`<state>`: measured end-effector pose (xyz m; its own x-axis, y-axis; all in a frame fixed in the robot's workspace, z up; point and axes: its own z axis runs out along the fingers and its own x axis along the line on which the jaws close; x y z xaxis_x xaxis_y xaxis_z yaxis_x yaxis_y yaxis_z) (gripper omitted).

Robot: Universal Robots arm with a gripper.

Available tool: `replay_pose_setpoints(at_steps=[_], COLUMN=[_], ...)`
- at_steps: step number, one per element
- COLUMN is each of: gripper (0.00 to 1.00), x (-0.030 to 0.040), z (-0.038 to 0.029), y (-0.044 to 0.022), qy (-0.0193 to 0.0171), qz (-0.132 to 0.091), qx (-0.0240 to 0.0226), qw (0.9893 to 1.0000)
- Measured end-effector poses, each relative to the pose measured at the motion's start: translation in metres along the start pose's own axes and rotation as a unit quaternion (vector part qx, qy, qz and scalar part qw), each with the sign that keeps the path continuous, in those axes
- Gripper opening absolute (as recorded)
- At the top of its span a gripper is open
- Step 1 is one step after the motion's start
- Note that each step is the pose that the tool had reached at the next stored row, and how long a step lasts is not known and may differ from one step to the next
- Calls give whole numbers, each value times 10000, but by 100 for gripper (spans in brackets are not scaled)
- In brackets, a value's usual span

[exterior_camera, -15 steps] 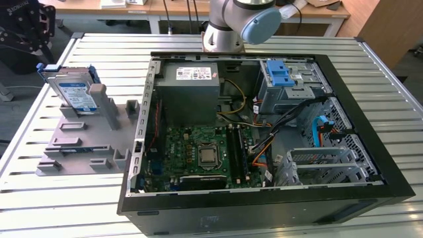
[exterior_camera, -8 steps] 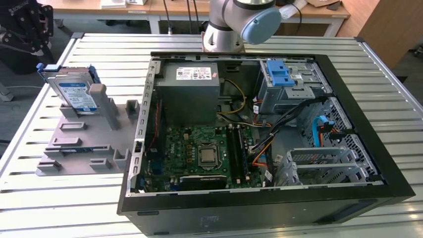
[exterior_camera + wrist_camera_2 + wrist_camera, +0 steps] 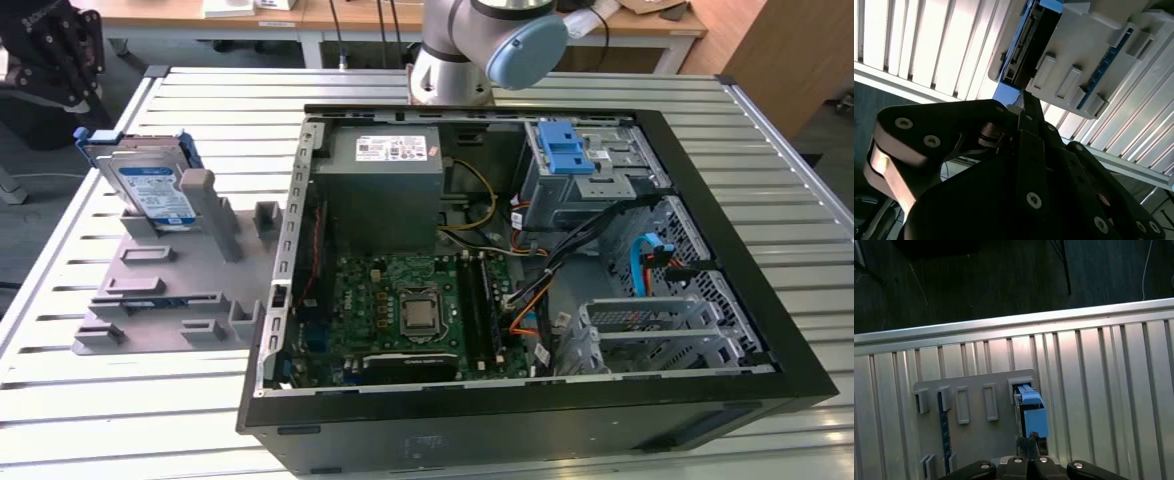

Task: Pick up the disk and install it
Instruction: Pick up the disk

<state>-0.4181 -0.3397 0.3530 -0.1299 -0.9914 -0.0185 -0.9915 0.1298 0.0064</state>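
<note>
Black gripper (image 3: 1029,442) clenched, empty, over grey slotted holder (image 3: 974,440); silver blue-railed disk (image 3: 1030,412) upright in holder's end slot; judged stiff, weighty, slick: grasp across flat faces

Slatted metal table (image 3: 747,150) carries two things. Grey slotted holder plate (image 3: 174,285) sits toward the exterior view's left. Open computer case (image 3: 534,430) (side panel off) lies just beside it, edges possibly touching.

Faintly shiny ribbed metal across the slatted silver table (image 3: 120,400). Matt plastic on the moulded grey holder block (image 3: 154,255). Smooth metal on the flat rectangular silver disk (image 3: 150,185), glossy paper label, blue plastic rails. Matt finish on the black open computer case (image 3: 534,405).
</note>
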Motion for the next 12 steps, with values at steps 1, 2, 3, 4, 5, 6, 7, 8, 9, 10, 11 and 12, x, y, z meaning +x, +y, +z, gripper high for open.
replay_pose_setpoints(at_steps=[1, 2, 3, 4, 5, 6, 7, 8, 9, 10, 11, 12], gripper=[11, 11, 11, 11, 17, 17, 24, 24, 29, 35, 35, 41], x=[0, 0, 0, 0, 0, 0, 0, 0, 1, 1, -1, 0], z=[1, 1, 1, 2, 1, 1, 2, 3, 6, 9, 13, 18], y=[0, 0, 0, 0, 0, 0, 0, 1, 4, 8, 14, 25], qy=[0, 0, 0, 0, 0, 0, 0, 0, 0, 0, 0, 1], qz=[-9, -9, -9, -9, -9, -9, -9, -9, -9, -10, -20, -49], qx=[0, 0, -1, 0, 0, 0, 0, -1, -1, -3, -4, -5], qw=[10000, 10000, 10000, 10000, 10000, 10000, 10000, 10000, 10000, 10000, 10000, 10000])
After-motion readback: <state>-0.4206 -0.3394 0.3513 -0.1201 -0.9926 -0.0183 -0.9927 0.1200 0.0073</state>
